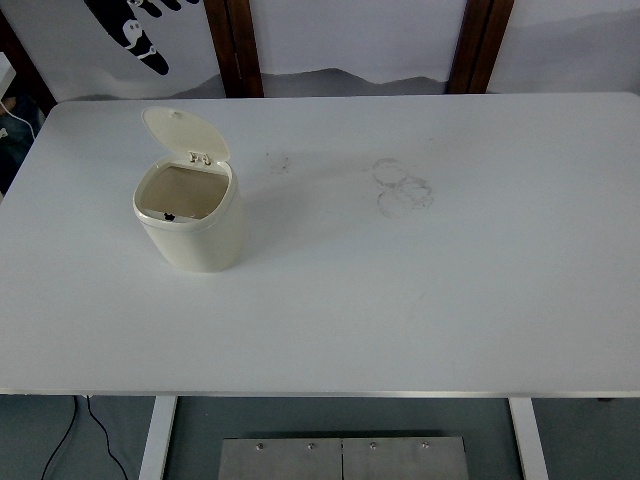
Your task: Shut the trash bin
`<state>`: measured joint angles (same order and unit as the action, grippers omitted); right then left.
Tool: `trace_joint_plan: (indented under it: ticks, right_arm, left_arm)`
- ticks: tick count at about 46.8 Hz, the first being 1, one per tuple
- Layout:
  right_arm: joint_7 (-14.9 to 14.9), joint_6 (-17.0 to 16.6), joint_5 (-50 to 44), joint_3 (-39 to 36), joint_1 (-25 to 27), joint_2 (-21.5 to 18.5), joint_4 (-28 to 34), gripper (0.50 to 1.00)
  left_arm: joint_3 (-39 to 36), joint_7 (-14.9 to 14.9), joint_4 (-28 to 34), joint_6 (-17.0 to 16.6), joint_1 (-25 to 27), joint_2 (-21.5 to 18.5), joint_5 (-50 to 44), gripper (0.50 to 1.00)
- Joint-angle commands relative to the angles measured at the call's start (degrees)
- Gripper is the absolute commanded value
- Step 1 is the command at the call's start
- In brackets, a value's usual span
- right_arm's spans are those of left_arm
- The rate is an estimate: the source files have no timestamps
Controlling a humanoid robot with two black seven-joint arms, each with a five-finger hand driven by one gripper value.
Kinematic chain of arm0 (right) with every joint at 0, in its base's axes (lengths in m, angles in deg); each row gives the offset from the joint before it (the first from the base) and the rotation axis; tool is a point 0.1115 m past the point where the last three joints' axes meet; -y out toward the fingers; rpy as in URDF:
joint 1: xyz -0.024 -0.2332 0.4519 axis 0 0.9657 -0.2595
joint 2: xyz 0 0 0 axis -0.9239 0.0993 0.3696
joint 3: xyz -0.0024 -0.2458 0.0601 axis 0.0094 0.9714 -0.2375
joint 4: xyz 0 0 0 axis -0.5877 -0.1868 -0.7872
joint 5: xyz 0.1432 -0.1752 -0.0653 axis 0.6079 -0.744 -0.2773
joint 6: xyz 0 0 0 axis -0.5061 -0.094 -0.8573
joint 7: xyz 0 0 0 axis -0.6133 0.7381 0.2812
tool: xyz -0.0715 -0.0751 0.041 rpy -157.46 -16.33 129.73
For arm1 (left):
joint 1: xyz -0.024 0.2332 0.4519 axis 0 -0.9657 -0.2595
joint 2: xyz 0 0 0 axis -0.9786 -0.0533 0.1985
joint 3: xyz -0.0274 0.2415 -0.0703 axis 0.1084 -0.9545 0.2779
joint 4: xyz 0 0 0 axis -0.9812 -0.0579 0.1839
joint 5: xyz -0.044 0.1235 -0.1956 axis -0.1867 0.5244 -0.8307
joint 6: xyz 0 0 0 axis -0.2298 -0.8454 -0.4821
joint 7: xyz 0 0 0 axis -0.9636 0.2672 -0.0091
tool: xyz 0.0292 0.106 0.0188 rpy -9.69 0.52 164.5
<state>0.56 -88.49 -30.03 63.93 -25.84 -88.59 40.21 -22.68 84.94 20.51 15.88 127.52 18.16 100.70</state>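
A small cream trash bin (192, 228) stands on the left part of the white table (400, 300). Its flip lid (185, 134) is raised and leans back from the hinge at the far rim, so the brownish inside shows. My black left hand (135, 35) hangs at the top left of the head view, beyond the table's far edge and above the bin. Its fingers (150, 58) are spread, point down and to the right, and hold nothing. It is well apart from the lid. My right hand does not show.
Faint grey ring smudges (403, 188) mark the table's middle. Two dark wooden posts (235, 45) (480, 45) stand behind the far edge. Cables (15, 115) lie off the table's left side.
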Motion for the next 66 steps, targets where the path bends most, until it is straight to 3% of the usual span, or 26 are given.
trace_joint_plan:
  ticks: [1, 22, 35, 50, 66]
  right_arm:
    - [0.09, -0.04, 0.0, 0.0, 0.0, 0.0, 0.03, 0.995]
    - [0.09, 0.05, 0.0, 0.0, 0.0, 0.0, 0.03, 0.995]
    - [0.09, 0.05, 0.0, 0.0, -0.08, 0.0, 0.03, 0.995]
    - [0.09, 0.05, 0.0, 0.0, -0.17, 0.0, 0.03, 0.995]
    - [0.09, 0.05, 0.0, 0.0, -0.17, 0.0, 0.03, 0.995]
  left_arm:
    - [0.0, -0.01, 0.02, 0.0, -0.09, 0.29, 2.32, 1.0]
    - [-2.55, -0.01, -0.07, 0.0, -0.44, 4.25, 7.16, 1.0]
    - [-4.04, -0.01, 0.02, 0.0, -0.35, 4.25, 7.16, 1.0]
    - [-4.48, 0.08, 0.02, 0.0, -4.83, 4.33, 7.07, 1.0]
    - [-4.57, -0.01, 0.37, 0.0, -5.71, 4.42, 6.28, 1.0]
